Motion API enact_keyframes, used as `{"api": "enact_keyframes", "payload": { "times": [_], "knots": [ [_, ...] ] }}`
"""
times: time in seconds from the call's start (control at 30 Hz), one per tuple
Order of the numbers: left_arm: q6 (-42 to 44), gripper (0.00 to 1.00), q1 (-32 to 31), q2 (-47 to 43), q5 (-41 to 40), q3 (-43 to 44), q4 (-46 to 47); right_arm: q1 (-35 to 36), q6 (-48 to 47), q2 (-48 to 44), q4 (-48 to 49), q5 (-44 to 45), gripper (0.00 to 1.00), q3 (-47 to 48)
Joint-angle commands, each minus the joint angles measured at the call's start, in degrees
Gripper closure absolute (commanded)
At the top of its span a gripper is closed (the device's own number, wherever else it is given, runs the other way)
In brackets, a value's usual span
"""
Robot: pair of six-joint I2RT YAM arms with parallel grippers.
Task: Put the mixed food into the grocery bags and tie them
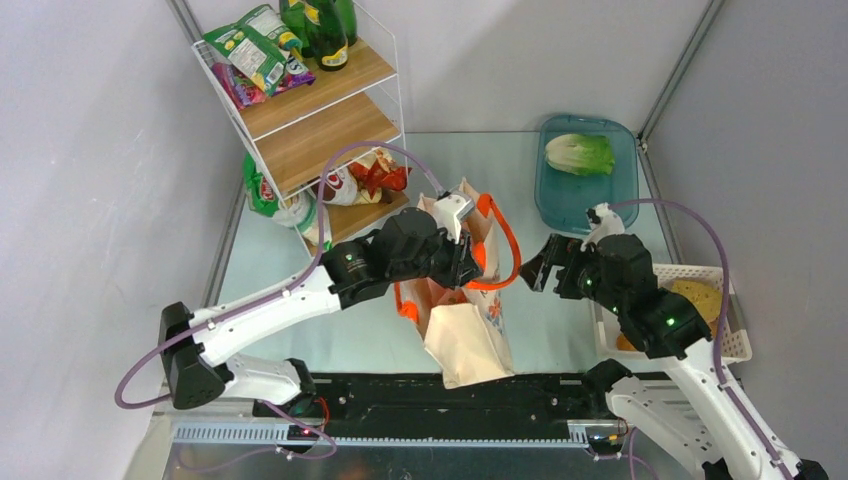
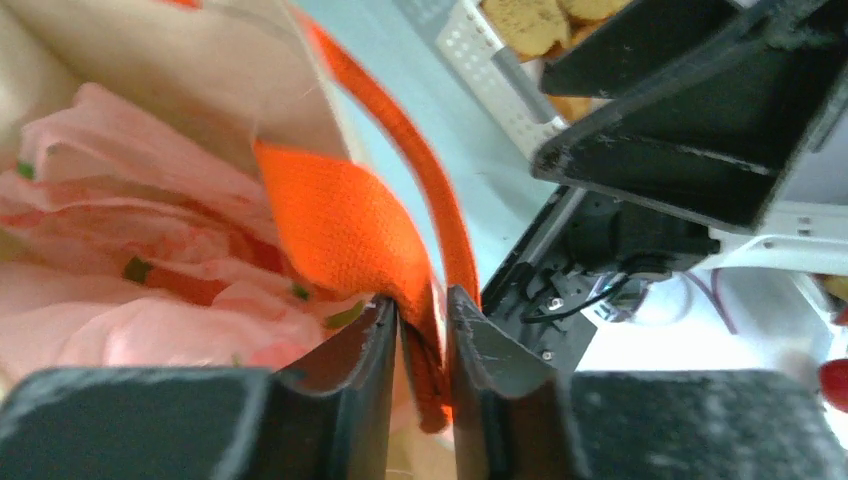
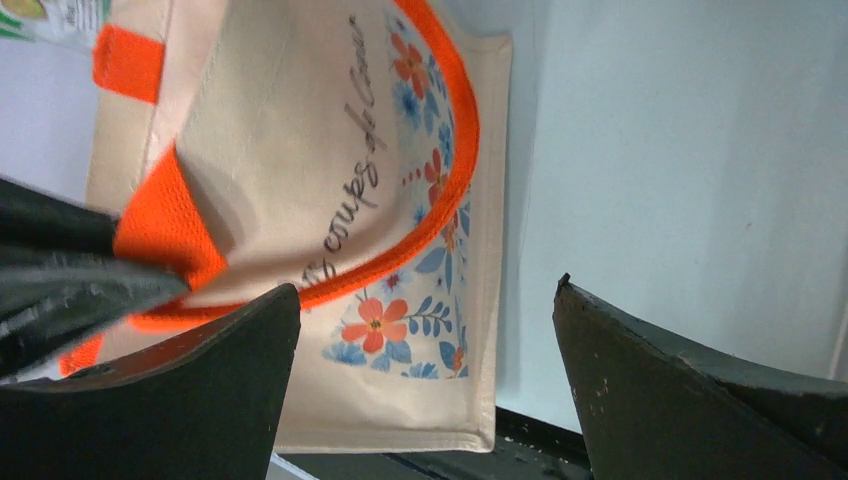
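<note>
The beige floral tote stands at the table's near middle. My left gripper is shut on one of its orange handles, which is pinched between the fingers in the left wrist view, and holds the tote mouth up. Crumpled pink plastic bag shows inside the tote. My right gripper is open and empty just right of the tote, facing its printed side. The lettuce head lies in the teal tray. Bread rolls lie in the white basket.
A white wire shelf with wooden boards stands at the back left, holding green bottles and snack bags. The basket sits under my right arm. Grey walls close in both sides.
</note>
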Motion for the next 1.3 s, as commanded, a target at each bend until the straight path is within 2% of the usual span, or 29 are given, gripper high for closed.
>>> {"api": "enact_keyframes", "payload": {
  "times": [0.0,0.03,0.1,0.27,0.3,0.37,0.4,0.53,0.67,0.8,0.9,0.97,1.03,1.1,1.17,1.23,1.27],
  "knots": [
    [1.9,0.6,-2.5,-0.4,3.1,3.7,0.4,-0.5,3.0,2.6,-1.1,6.1,0.01,7.8],
    [2.1,0.45,-2.8,-0.7,3.3,4.0,0.3,-0.5,5.4,3.0,-0.6,7.3,0.01,8.3],
    [2.5,0.28,-3.4,-1.1,3.9,4.2,0.3,-0.4,8.3,3.8,1.1,7.9,0.01,9.1],
    [0.4,0.1,-3.5,-4.1,4.4,3.7,0.3,-0.1,9.7,6.8,2.5,8.0,0.01,12.6],
    [-0.1,0.03,-3.5,-6.0,5.0,3.4,0.3,0.2,9.3,7.1,2.2,8.5,0.01,13.1],
    [-1.4,0.01,-3.5,-9.7,3.7,2.8,0.2,0.6,8.0,8.0,1.8,9.0,0.01,14.3],
    [-2.1,0.01,-3.4,-12.8,2.6,2.0,0.1,0.7,7.5,8.6,1.6,9.3,0.01,14.9],
    [-3.3,0.0,-2.5,-21.0,-10.6,-0.9,-2.4,1.9,4.7,11.0,-1.6,13.6,0.01,17.1],
    [-4.4,0.0,0.9,-22.9,-17.3,-1.4,-8.7,8.3,0.8,13.9,-4.7,19.4,0.01,20.3],
    [-5.9,0.0,4.2,-22.0,-20.5,-3.6,-10.7,17.2,-1.6,19.1,-7.8,28.9,0.01,24.8],
    [-7.5,0.0,8.5,-19.3,-18.0,-5.5,-10.7,19.6,-0.8,24.0,-12.5,35.9,0.01,29.8],
    [-8.0,0.0,9.9,-17.2,-16.9,-6.0,-10.5,21.8,-0.3,27.0,-16.4,38.6,0.01,32.4],
    [-8.0,0.0,10.4,-14.7,-16.0,-6.0,-10.1,23.5,-2.3,28.3,-15.6,36.4,0.01,33.4],
    [-8.1,0.03,10.6,-12.7,-15.2,-5.9,-9.3,24.9,-4.1,28.6,-13.0,31.2,0.01,33.6],
    [-8.0,0.13,10.9,-11.2,-14.6,-6.0,-8.3,26.1,-5.2,28.6,-10.3,26.5,0.01,33.7],
    [-8.2,0.33,11.3,-10.7,-14.2,-6.6,-7.1,27.3,-5.5,29.3,-8.5,23.3,0.04,34.0],
    [-8.4,0.39,11.5,-10.7,-14.1,-6.9,-6.4,27.7,-5.4,30.2,-8.1,22.6,0.05,34.6]
  ]
}}
